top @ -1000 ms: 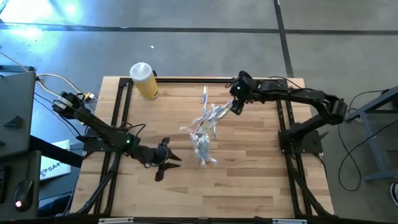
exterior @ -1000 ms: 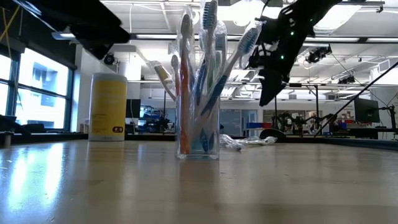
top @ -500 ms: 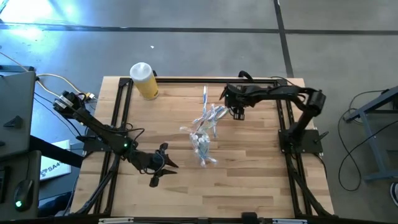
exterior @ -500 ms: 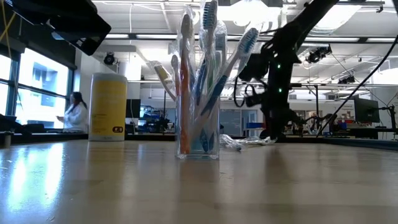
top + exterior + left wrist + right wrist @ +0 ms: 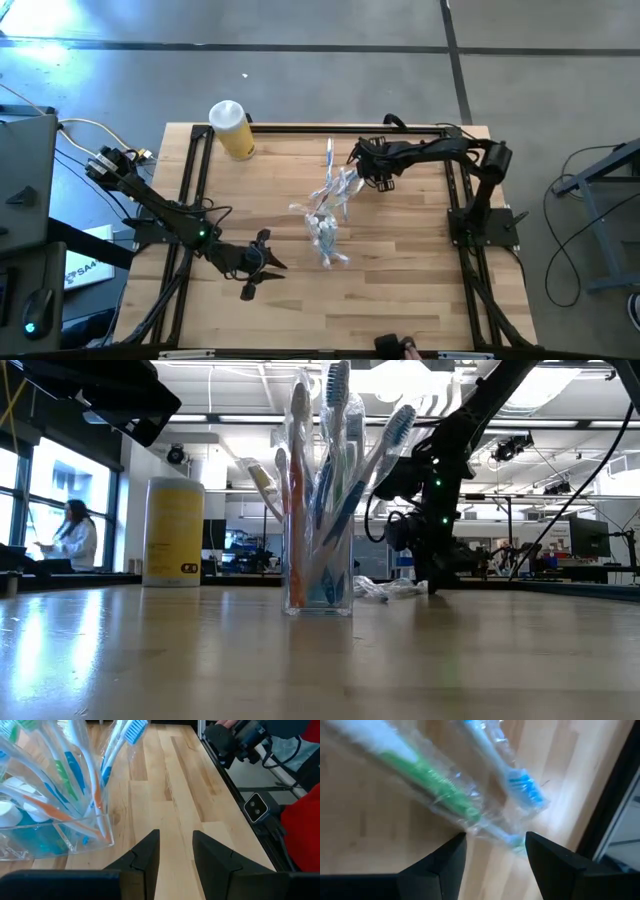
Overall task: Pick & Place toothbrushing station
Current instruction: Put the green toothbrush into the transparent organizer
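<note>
We see the clear cup (image 5: pixel 322 232) of toothbrushes (image 5: pixel 338 187) standing mid-surface (image 5: pixel 400 260). The right claw (image 5: pixel 366 172) hovers open at the wrapped brush heads (gripping nothing); the left claw (image 5: pixel 262 268), also open and empty, waits nearby.

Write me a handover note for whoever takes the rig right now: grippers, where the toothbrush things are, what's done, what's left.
Right gripper: open, empty, low over wrapped toothbrushes lying loose on the table.
Left gripper: open, empty, waiting beside the clear cup.
Cup stands upright mid-table, holding several toothbrushes and teal tubes.
Done: cup partly filled.
Left: grasp the loose brushes and place them.
</note>
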`<state>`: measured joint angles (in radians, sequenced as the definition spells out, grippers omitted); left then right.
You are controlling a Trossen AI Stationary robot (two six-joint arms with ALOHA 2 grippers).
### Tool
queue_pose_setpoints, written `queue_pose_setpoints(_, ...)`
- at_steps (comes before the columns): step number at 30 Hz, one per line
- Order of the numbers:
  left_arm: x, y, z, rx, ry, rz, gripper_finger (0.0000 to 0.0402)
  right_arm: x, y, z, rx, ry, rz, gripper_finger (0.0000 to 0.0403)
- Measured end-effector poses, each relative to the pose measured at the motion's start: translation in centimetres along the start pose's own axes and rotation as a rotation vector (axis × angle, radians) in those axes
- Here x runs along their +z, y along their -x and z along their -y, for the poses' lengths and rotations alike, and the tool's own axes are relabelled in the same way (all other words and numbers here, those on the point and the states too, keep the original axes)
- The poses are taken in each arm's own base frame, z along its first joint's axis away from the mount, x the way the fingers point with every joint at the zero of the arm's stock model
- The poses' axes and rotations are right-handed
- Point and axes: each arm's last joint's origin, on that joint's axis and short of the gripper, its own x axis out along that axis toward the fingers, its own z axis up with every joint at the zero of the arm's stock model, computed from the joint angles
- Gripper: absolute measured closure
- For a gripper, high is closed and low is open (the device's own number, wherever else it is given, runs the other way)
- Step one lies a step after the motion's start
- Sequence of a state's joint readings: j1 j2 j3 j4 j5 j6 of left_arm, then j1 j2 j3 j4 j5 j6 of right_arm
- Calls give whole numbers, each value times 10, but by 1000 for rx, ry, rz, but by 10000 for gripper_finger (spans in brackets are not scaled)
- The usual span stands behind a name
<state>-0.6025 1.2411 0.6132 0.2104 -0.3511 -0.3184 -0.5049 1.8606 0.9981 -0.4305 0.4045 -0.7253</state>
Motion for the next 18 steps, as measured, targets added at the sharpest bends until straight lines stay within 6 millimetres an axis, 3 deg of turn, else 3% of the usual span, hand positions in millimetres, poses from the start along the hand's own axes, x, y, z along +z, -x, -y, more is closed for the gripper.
queue_pose_setpoints(11,0,0,-1,23,-52,8,288,6,-2,7,-94,26,31,204)
queue_pose_setpoints(18,0,0,-1,25,-54,3,288,10,-3,8,-42,-22,138,204)
